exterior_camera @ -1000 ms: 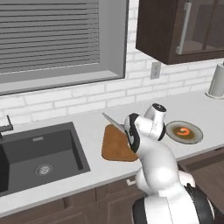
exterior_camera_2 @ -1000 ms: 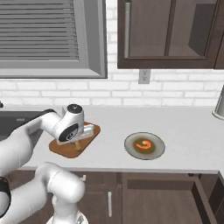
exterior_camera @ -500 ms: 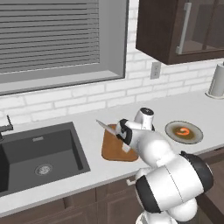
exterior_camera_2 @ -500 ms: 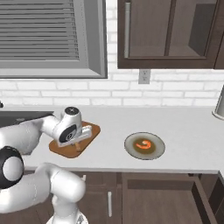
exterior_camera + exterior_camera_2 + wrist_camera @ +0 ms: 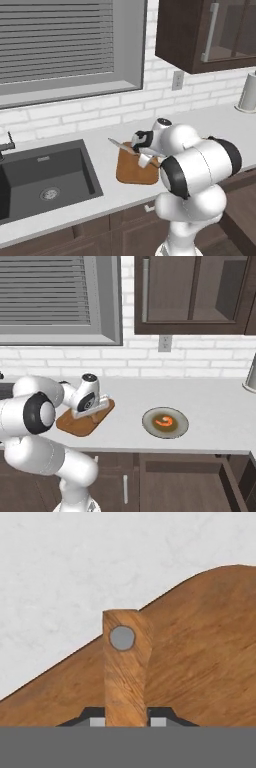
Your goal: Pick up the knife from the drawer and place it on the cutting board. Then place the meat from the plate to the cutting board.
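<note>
My gripper (image 5: 127,721) is shut on the brown wooden handle of the knife (image 5: 127,667), which has a silver rivet near its end. It holds the knife low over the reddish-brown cutting board (image 5: 134,172), and the silver blade (image 5: 118,145) points out past the board's far left corner. From the right, the gripper (image 5: 94,415) hangs over the board (image 5: 75,425). To the right of the board, the round grey plate (image 5: 176,428) holds the small orange-red meat (image 5: 164,421). From the left, my arm hides the plate.
A dark sink (image 5: 45,175) is sunk into the white counter left of the board. A paper-towel roll (image 5: 248,92) stands at the far right against the brick wall. Dark wall cabinets (image 5: 195,293) hang overhead.
The gripper has carried the knife a little down and to the left over the board, and the arm's elbow has swung forward. The plate and meat have not moved.
</note>
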Tool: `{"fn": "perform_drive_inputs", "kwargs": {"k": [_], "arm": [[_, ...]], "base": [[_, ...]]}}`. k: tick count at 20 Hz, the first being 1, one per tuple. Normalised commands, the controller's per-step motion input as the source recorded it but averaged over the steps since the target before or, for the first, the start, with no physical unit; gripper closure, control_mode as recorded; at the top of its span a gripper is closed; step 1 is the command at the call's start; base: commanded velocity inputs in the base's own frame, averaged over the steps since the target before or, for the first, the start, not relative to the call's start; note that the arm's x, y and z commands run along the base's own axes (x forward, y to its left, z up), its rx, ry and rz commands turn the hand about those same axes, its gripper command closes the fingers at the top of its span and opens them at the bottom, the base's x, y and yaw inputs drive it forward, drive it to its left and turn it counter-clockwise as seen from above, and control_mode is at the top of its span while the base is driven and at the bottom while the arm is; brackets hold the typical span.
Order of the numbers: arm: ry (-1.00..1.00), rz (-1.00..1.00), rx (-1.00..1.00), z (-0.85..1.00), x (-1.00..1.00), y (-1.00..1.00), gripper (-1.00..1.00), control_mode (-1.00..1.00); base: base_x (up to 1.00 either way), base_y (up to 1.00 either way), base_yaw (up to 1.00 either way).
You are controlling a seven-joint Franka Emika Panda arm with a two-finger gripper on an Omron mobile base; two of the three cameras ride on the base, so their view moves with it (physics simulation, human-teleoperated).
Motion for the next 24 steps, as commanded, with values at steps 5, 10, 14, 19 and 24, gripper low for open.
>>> {"fn": "perform_drive_inputs", "kwargs": {"k": [5,10,14,19,24], "arm": [[0.0,0.0,0.0,0.0,0.0,-0.05,-1.0,-1.0],[-0.12,-0.02,0.0,0.52,0.0,-0.11,-1.0,-1.0],[-0.13,-0.19,0.0,1.0,-0.12,-0.73,-1.0,-1.0],[0.01,-0.24,0.01,0.98,-0.14,-1.0,-1.0,-1.0],[0.28,-0.43,0.06,0.62,0.19,-1.0,-1.0,-1.0]], "base": [[0.0,0.0,0.0],[0.0,0.0,0.0],[0.0,0.0,0.0],[0.0,0.0,0.0],[0.0,0.0,0.0]]}}
